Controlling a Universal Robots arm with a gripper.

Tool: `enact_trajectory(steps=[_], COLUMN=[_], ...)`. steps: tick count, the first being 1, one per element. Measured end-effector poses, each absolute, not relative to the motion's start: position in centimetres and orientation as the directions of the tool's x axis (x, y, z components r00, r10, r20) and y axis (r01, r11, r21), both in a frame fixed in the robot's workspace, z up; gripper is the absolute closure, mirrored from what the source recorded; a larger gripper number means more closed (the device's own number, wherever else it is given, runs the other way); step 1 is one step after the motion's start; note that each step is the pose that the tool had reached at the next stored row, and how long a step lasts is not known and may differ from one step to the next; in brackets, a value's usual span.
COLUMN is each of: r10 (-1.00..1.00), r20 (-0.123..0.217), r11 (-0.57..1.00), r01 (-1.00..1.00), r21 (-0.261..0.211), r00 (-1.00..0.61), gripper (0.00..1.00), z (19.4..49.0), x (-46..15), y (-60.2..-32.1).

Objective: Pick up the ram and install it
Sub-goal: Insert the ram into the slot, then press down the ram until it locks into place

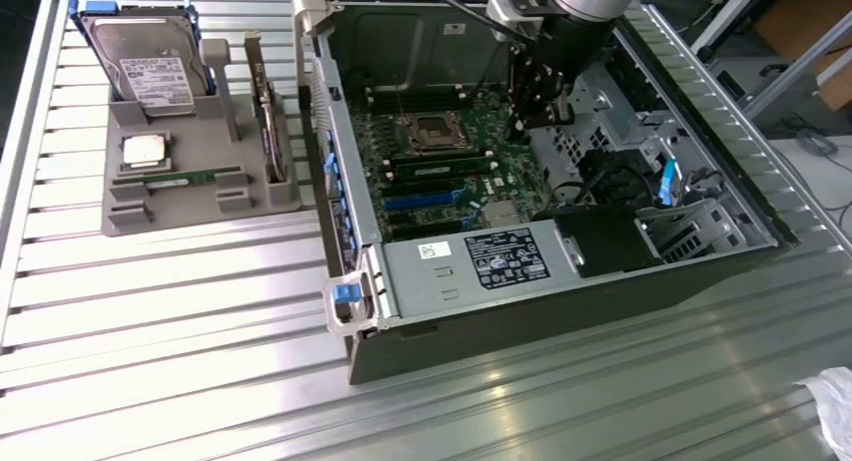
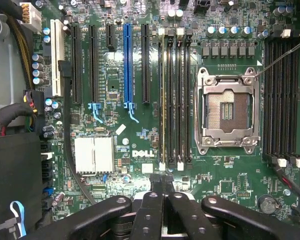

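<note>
Clenched and empty, the gripper (image 2: pixel 162 182) hovered over the board's (image 2: pixel 135 125) slots (image 2: pixel 175 100); one ram (image 1: pixel 444 169) sat seated beside the socket (image 1: pixel 433 132), another (image 1: pixel 180 179) in the holder (image 1: pixel 127 222).

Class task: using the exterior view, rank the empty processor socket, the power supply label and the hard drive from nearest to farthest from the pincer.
1. Processor socket, on the motherboard beside the pincer.
2. Power supply label, at the case's near end.
3. Hard drive, outside the case, far on the exterior view's left.
</note>
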State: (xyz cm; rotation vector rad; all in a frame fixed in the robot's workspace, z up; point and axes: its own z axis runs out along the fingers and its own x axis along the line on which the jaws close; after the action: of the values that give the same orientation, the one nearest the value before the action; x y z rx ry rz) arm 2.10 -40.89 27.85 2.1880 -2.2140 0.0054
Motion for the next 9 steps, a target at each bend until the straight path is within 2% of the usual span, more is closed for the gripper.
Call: enact_trajectory(steps=[9], r10=[-1.000], r20=[0.023], r11=[0.012], r01=[-1.000], r21=[0.018], r00=[-0.012], gripper=[0.89], z=[27.82], x=[1.69], y=[-40.89])
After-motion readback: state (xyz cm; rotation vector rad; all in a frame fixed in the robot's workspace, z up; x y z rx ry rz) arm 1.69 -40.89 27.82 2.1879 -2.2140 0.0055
